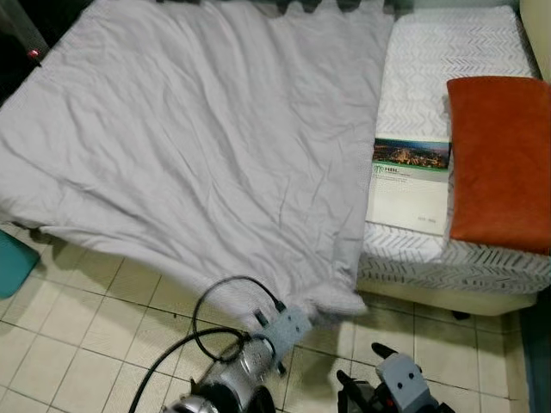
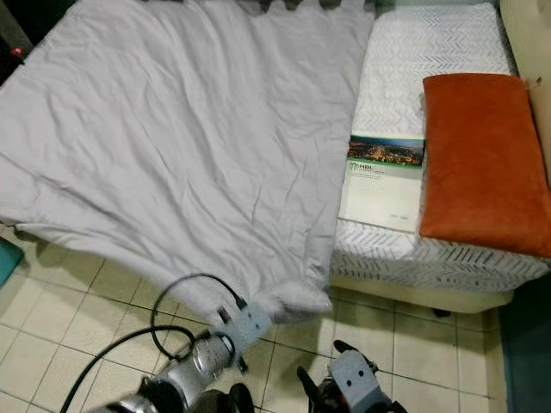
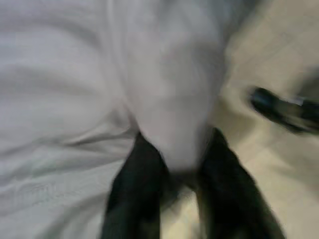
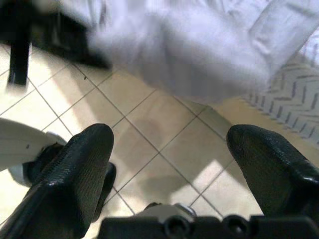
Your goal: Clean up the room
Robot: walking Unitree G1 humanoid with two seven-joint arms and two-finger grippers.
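**Inspector A:** Left eye view first. What lies on the bed?

**Inspector B:** A grey sheet covers the left and centre of the frame, its lower corner hanging off the bed edge toward the tiled floor at bottom centre. On the bare patterned mattress at right: a book at centre right, and just beside it an orange pillow against the right edge. A teal object sits at the left edge, cut off.

**Inspector A:** The arms?

**Inspector B:** The left arm reaches up from the bottom centre, the left hand at the hanging sheet corner. The right hand is low at bottom right, over the tiles, apart from the sheet.

**Inspector A:** Right eye view?

**Inspector B:** Same scene; the sheet corner bunches at the tip of the left arm, lower centre.

**Inspector A:** Left wrist view.

**Inspector B:** Blurred. Both black fingers rise from the bottom of the frame with a fold of grey sheet pinched between them. The left hand is clenched on the sheet.

**Inspector A:** Right wrist view.

**Inspector B:** Two black fingers stand wide apart at lower left and lower right, nothing between them but floor tiles. The right hand is released. The sheet corner hangs across the top of the frame.
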